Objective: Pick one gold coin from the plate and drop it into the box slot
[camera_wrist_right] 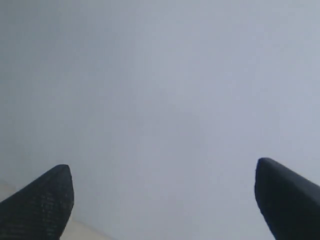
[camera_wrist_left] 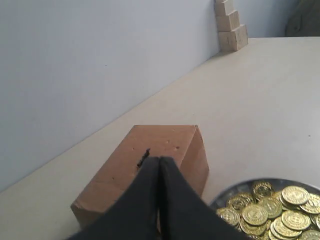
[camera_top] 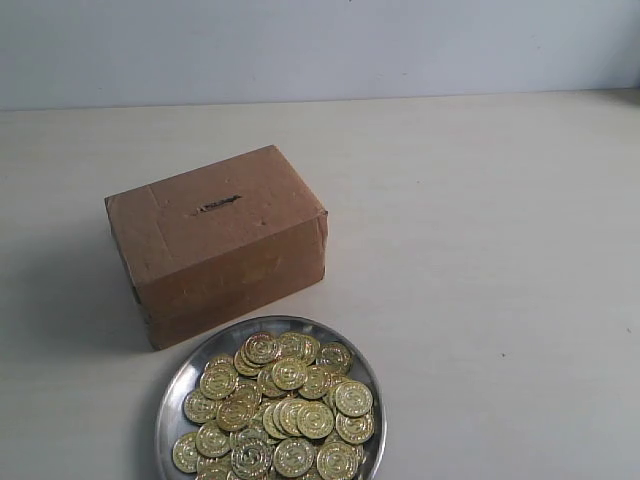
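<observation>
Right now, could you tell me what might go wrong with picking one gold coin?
The gold coins overlap in a heap on the round silver metal plate, so a pinch may lift several or none. The narrow dark slot atop the brown cardboard box leaves little margin; a tilted coin could bounce off.

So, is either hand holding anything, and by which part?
Nothing held. The left hand is shut with nothing showing between its tips; the right hand is open and empty.

Bare lab-style test setup: pale tabletop [camera_top: 500, 250], blank grey wall [camera_top: 300, 50], stacked wooden blocks [camera_wrist_left: 231, 25].
</observation>
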Robot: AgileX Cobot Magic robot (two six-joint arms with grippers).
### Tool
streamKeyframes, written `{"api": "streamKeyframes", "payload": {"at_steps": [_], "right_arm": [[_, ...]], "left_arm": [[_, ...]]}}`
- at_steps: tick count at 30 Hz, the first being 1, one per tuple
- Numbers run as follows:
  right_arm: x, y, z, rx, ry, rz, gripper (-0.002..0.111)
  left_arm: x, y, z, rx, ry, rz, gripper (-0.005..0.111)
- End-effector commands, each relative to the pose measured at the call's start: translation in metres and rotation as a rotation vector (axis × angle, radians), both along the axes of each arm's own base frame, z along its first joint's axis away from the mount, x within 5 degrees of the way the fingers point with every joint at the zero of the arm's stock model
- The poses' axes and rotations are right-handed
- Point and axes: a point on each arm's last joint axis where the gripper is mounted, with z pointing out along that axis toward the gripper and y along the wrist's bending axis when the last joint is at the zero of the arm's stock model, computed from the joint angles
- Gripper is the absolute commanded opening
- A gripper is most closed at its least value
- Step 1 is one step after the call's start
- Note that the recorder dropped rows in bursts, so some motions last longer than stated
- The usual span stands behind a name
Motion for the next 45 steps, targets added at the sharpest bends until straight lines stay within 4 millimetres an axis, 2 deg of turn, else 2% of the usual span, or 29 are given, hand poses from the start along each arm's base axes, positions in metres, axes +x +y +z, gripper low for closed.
{"api": "streamKeyframes", "payload": {"at_steps": [1,3,5,8,11,14,22,26,28,30,33,34,37,41,42,45], "right_arm": [[-0.054,-0.023,0.013,0.054,-0.187,-0.106,0.092],[-0.069,-0.027,0.015,0.063,-0.235,-0.139,0.092],[-0.099,-0.033,0.016,0.077,-0.329,-0.192,0.092],[-0.121,-0.034,0.015,0.084,-0.396,-0.234,0.092],[-0.161,-0.036,0.009,0.115,-0.517,-0.246,0.092],[-0.177,-0.037,0.005,0.129,-0.567,-0.241,0.092],[-0.167,-0.036,-0.006,0.177,-0.405,-0.21,0.092],[-0.149,-0.034,-0.022,0.177,-0.34,-0.204,0.092],[-0.142,-0.033,-0.028,0.174,-0.327,-0.204,0.092],[-0.134,-0.033,-0.034,0.174,-0.336,-0.201,0.092],[-0.125,-0.032,-0.043,0.17,-0.315,-0.202,0.092],[-0.121,-0.032,-0.048,0.168,-0.305,-0.202,0.092],[-0.112,-0.031,-0.059,0.16,-0.262,-0.205,0.092],[-0.105,-0.031,-0.068,0.149,-0.242,-0.21,0.092],[-0.1,-0.031,-0.073,0.094,-0.251,-0.236,0.092],[-0.089,-0.031,-0.089,-0.018,-0.26,-0.274,0.092]], "left_arm": [[-0.011,0.001,-0.026,-0.006,-0.013,0.009,0.0],[-0.012,0.001,-0.029,-0.003,-0.018,0.013,0.0],[-0.013,0.002,-0.031,0.001,-0.026,0.017,0.0],[-0.013,0.002,-0.031,0.001,-0.026,0.017,0.0],[-0.013,0.002,-0.031,0.001,-0.026,0.017,0.0],[-0.013,0.002,-0.031,0.001,-0.026,0.017,0.0],[-0.02,0.002,-0.027,-0.003,-0.103,0.015,0.0],[-0.024,0.002,-0.027,0.005,-0.142,0.016,0.0],[-0.024,0.003,-0.025,0.077,-0.163,0.025,0.0],[-0.026,0.007,-0.016,0.219,-0.22,0.047,0.0],[-0.031,0.01,0.009,0.304,-0.32,0.088,0.0],[-0.033,0.015,0.021,0.38,-0.38,0.137,0.0],[-0.029,0.029,0.03,0.552,-0.472,0.307,0.0],[-0.024,0.041,0.03,0.796,-0.535,0.427,0.0],[-0.022,0.044,0.025,0.881,-0.534,0.435,0.0],[-0.017,0.046,0.009,0.952,-0.5,0.421,0.0]]}}
